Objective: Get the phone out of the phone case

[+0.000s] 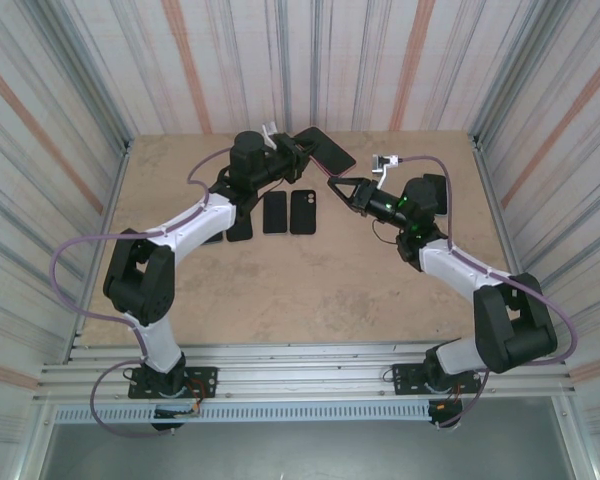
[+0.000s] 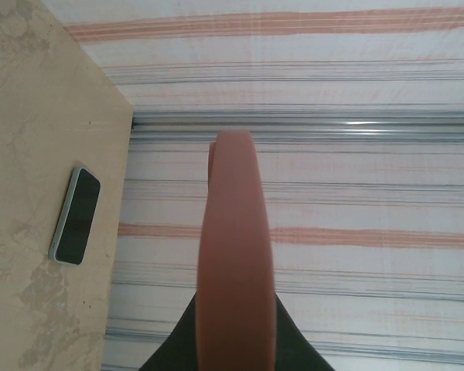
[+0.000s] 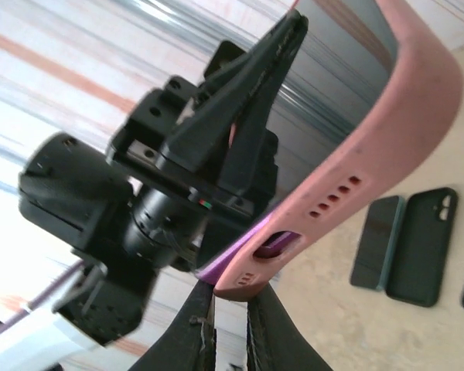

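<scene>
Striped walls [image 1: 80, 90] box in a tan table [image 1: 310, 290], with a dark phone [image 1: 275, 212] and a spare dark case [image 1: 302, 212] lying flat mid-table. Above them the left gripper [image 1: 305, 152] clamps the pink phone case [image 3: 402, 131] in midair, purple phone [image 3: 216, 268] still inside. The right gripper [image 3: 233, 328] has its jaws pinched narrow on the bottom corner.

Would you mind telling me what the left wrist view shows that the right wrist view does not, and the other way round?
The left wrist view adds a pale-rimmed phone lying screen-up near the edge of the table. The right wrist view adds the left gripper clamped on the pink case, the purple phone peeking from it, the right gripper pinching its lower corner, and a dark green case beside a dark phone. Both share the pink case, the tan table and the striped wall.
</scene>
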### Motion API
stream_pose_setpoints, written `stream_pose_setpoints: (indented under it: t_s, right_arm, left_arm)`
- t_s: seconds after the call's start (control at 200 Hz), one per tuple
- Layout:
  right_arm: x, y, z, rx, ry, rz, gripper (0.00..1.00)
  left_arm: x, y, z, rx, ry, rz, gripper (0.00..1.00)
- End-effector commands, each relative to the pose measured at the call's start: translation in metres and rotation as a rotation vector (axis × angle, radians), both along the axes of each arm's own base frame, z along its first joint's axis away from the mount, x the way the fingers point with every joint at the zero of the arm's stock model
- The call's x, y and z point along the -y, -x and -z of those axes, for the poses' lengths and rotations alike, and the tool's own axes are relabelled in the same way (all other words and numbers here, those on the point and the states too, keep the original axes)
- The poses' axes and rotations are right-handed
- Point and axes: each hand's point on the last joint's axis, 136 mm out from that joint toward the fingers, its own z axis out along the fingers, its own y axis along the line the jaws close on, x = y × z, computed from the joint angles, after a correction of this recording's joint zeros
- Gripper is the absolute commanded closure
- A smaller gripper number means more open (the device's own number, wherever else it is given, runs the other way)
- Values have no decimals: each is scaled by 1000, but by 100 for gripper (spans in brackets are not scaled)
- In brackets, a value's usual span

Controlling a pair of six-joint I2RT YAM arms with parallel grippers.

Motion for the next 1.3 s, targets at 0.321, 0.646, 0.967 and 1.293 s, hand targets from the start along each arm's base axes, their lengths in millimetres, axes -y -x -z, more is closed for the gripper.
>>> stream_pose_setpoints:
  t_s: [0.321,0.646,0.967,1.293]
  right_arm:
    - [14,-6,21,14,118,-7,87]
    - [25,19,5,141,255,-172,54]
    - [23,46,-11,419,442,-359,45]
    - [0,52,0,639,663,-535,50]
  left_arm:
    - [-5,35,-120,269,131,80,100]
    - [-13,45,-114,575,-115,229,100]
    - [-28,70,-115,953,-272,381,100]
    - [-34,113,-123,1165,-323,570,100]
